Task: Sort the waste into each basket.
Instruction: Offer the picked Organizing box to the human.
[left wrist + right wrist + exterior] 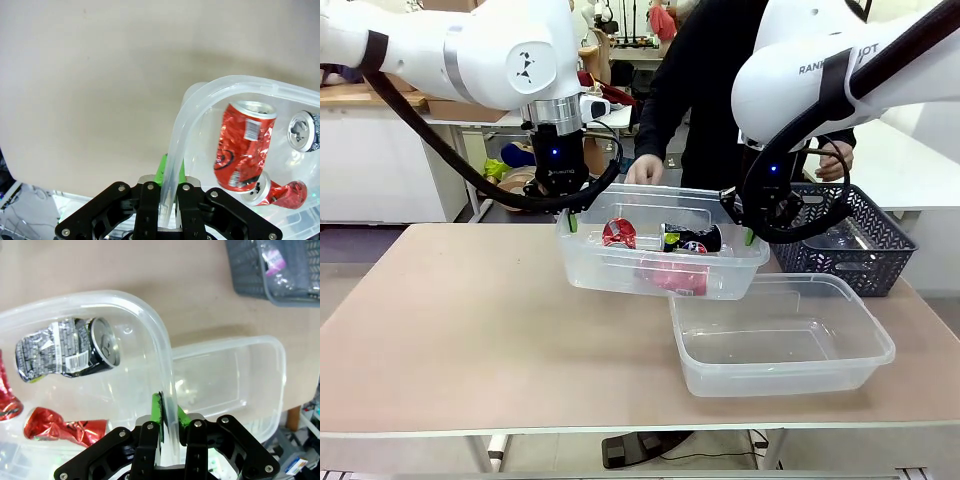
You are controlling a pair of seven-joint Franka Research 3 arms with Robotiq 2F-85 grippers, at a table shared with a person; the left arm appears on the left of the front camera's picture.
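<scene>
Both grippers hold one clear basket [600, 275] lifted off the table, tilted slightly. My left gripper [570, 222] [171, 175] is shut on its left rim [200, 102]. On the opposite rim [160, 347] my right gripper [748, 236] [169, 412] is shut. Inside lie a crushed red can [617, 233] [244, 146], a black and silver can [690, 238] [67, 354] and another crushed red can [675, 275] [65, 431] [282, 193]. The second clear basket [770, 372] [240, 375] rests empty on the table, below and to the right.
A dark lattice basket [880, 250] [250, 275] with a clear bottle [272, 262] inside stands at the right rear. A person stands at the far side, one hand [644, 170] near the held basket's far rim. The table's left half [450, 310] is bare.
</scene>
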